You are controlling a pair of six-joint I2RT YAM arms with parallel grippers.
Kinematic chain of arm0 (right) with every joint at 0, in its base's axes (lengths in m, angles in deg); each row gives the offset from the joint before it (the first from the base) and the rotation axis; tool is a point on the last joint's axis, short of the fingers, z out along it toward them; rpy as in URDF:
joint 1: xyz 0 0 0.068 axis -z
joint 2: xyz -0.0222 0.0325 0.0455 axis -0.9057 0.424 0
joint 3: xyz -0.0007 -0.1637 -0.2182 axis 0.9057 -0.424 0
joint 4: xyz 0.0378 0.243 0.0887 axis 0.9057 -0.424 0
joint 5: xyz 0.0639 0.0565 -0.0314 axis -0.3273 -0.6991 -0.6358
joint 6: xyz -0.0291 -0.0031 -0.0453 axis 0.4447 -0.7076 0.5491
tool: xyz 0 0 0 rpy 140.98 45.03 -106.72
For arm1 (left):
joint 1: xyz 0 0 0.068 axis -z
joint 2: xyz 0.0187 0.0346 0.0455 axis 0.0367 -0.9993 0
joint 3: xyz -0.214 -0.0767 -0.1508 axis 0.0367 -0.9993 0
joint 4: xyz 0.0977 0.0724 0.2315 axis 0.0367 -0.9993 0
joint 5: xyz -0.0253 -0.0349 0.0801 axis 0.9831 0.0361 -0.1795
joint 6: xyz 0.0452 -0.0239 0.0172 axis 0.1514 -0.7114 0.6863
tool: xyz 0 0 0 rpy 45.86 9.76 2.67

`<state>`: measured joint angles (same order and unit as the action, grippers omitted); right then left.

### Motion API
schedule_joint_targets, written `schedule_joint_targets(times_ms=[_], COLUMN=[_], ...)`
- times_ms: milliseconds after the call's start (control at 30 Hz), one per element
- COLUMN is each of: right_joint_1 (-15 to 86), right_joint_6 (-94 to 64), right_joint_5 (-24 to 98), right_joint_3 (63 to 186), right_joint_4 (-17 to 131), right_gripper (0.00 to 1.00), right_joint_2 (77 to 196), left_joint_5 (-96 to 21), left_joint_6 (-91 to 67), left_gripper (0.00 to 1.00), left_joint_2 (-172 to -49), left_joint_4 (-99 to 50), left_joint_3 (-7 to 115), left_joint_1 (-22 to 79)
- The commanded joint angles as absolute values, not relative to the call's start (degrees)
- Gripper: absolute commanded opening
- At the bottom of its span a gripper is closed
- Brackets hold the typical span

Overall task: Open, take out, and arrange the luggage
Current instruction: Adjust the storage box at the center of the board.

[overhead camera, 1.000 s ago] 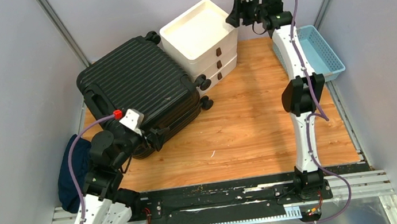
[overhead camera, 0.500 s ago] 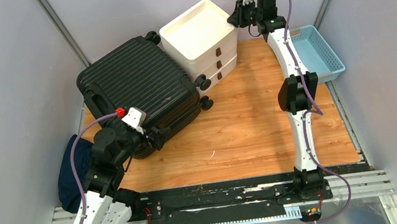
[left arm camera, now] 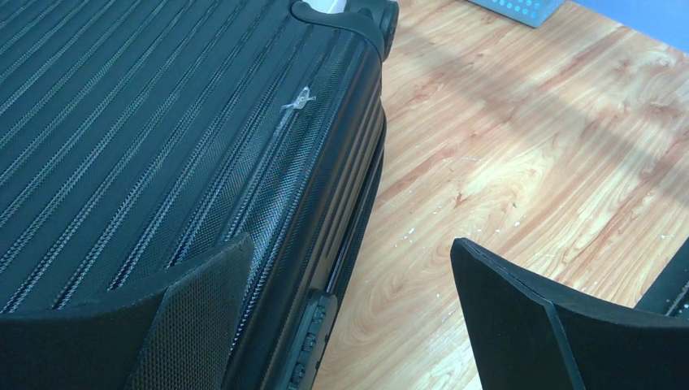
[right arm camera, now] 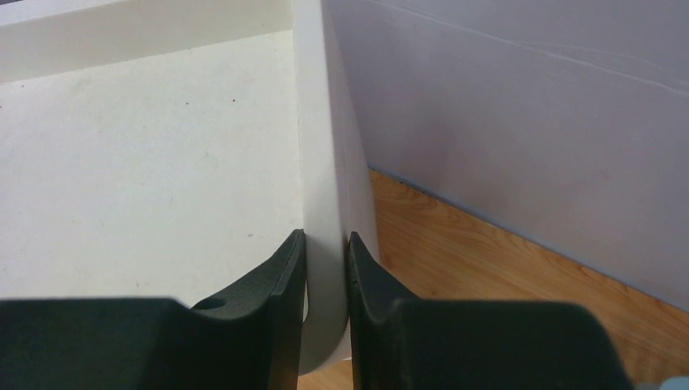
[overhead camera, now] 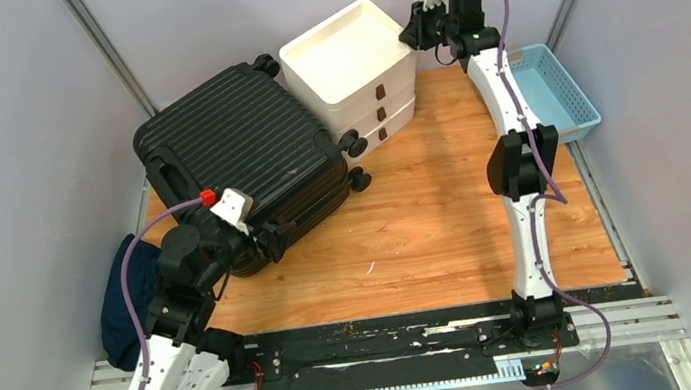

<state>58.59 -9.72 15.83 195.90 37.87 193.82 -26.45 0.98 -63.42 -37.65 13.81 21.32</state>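
Note:
The luggage [overhead camera: 235, 149], a large black ribbed hard-shell suitcase, lies flat and closed at the back left of the wooden table, wheels toward the white drawer unit [overhead camera: 348, 53]. My left gripper [overhead camera: 276, 236] is open at the suitcase's near left corner. In the left wrist view [left arm camera: 349, 244] one finger [left arm camera: 195, 309] hangs over the luggage [left arm camera: 162, 122] shell and the other over bare wood, with the combination lock [left arm camera: 309, 333] between them. My right gripper [overhead camera: 408, 27] is shut on the right rim [right arm camera: 325, 146] of the white drawer unit's top tray [right arm camera: 162, 162]; its pads [right arm camera: 284, 268] press both sides of the rim.
A light-blue mesh basket [overhead camera: 550, 92] stands at the back right, beside the right arm. A dark blue cloth [overhead camera: 128, 299] lies off the table's left edge by the left arm. Grey walls close in on both sides and behind.
The right gripper has reached a little further left to the drawer unit and closed its jaws on the top tray's rim. The left arm and suitcase have not moved.

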Motion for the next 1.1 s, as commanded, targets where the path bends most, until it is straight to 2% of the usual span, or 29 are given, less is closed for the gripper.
schedule_joint_targets(times_ms=[0,300,500,767,900,1067], right_joint_1=[62.2,68.9,72.1,74.1,76.0,77.1], right_joint_6=[-8.6,-8.6,-8.6,-6.5,-6.3,-4.9], right_joint_5=[22.9,30.5,29.3,27.7,26.6,16.5], right_joint_3=[190.4,176.2,170.1,167.2,167.8,166.1], right_joint_4=[33.2,35.7,37.8,37.8,37.1,37.0], right_gripper=[0.0,0.0,0.0,0.08,0.19,0.51], right_joint_2=[187.1,177.6,174.6,171.7,170.5,166.7], left_joint_5=[-25.4,-24.7,-24.3,-24.3,-24.1,-24.5], left_joint_6=[1.2,0.7,0.5,0.3,0.1,-0.5], left_gripper=[1.0,1.0,1.0,1.0,1.0,1.0], left_joint_2=[-62.4,-61.1,-60.9,-60.5,-60.2,-59.8], left_joint_4=[-37.3,-37.0,-37.0,-37.1,-37.0,-36.3], left_joint_3=[13.5,13.5,13.4,13.4,13.4,13.6], left_joint_1=[21.6,21.6,21.6,21.6,21.6,21.6])
